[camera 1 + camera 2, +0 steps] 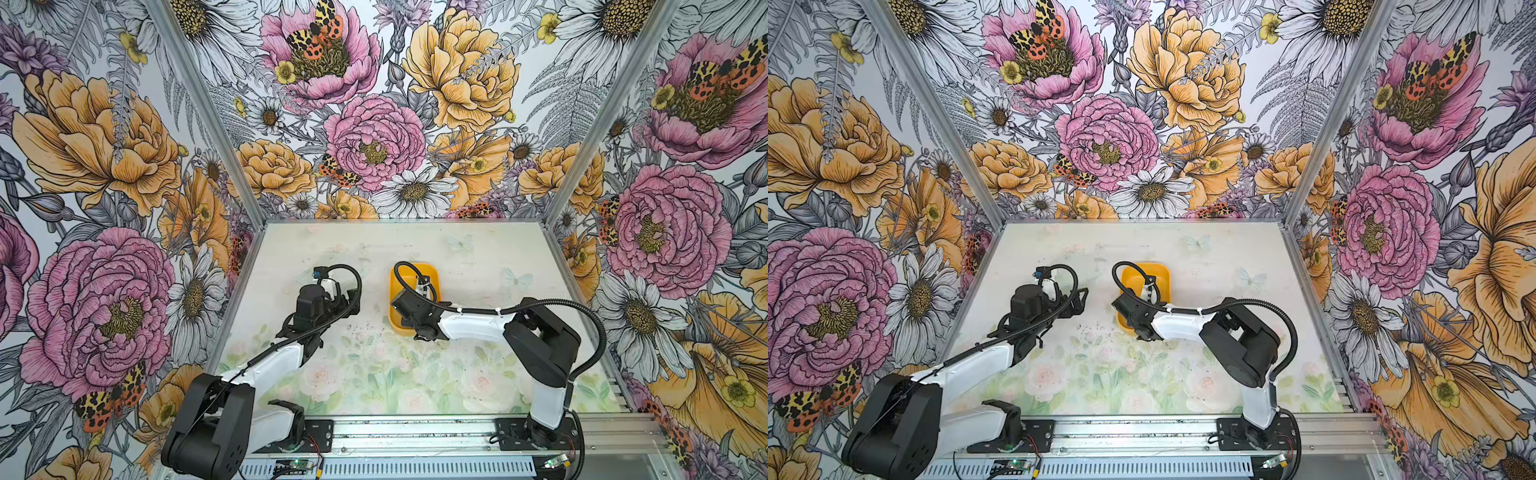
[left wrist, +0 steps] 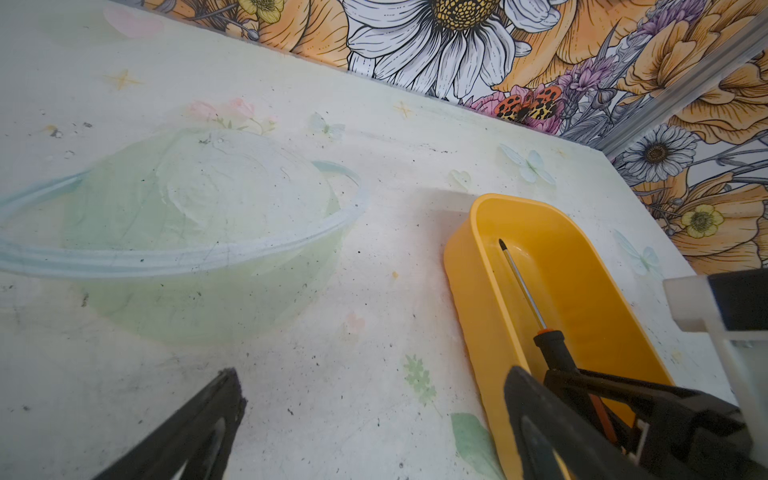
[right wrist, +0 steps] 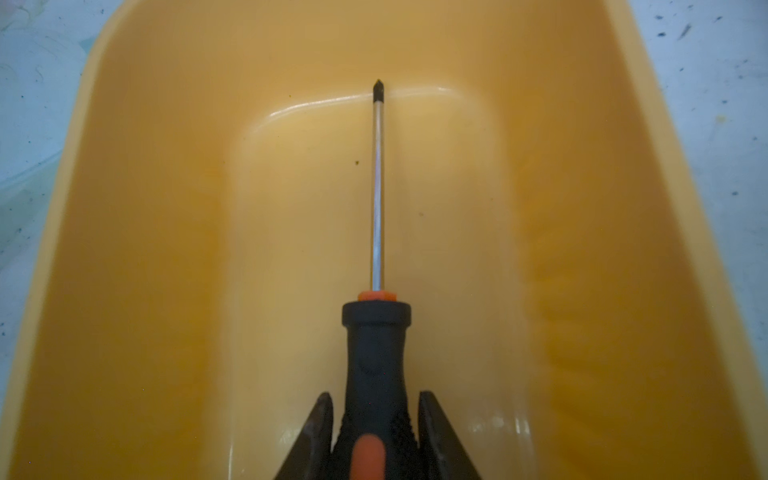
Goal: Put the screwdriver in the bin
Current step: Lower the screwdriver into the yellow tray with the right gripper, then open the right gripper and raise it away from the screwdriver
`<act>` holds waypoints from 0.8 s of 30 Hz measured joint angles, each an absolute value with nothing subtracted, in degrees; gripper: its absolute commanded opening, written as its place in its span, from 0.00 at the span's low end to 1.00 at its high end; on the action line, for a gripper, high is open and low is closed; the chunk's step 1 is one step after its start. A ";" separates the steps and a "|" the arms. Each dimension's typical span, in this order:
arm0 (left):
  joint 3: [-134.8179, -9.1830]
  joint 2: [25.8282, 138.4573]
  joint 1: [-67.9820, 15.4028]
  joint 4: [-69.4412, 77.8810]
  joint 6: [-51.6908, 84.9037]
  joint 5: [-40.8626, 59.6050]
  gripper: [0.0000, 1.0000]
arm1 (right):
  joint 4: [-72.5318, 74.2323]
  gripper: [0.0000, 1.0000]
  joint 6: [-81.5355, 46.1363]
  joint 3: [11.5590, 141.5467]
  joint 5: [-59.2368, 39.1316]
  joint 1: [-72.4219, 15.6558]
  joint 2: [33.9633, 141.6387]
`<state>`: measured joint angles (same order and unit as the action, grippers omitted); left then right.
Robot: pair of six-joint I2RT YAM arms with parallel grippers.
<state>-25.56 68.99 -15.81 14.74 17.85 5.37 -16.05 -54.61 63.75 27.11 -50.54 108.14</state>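
glossy plastic bin (image 3: pixel 166 249), shiny metal shaft on screwdriver (image 3: pixel 376 199)

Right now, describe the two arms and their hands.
The left arm and right arm: white shells, black joint housings, a black ribbed cable looping along each. The left hand and right hand: black fingers tapering to points.

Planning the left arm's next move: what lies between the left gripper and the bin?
Only bare table between left gripper and bin, in both top views.
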 measured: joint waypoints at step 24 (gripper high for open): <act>-25.56 69.10 -15.81 14.74 17.80 5.37 0.99 | -17.34 0.67 -50.24 64.18 27.94 -50.54 104.73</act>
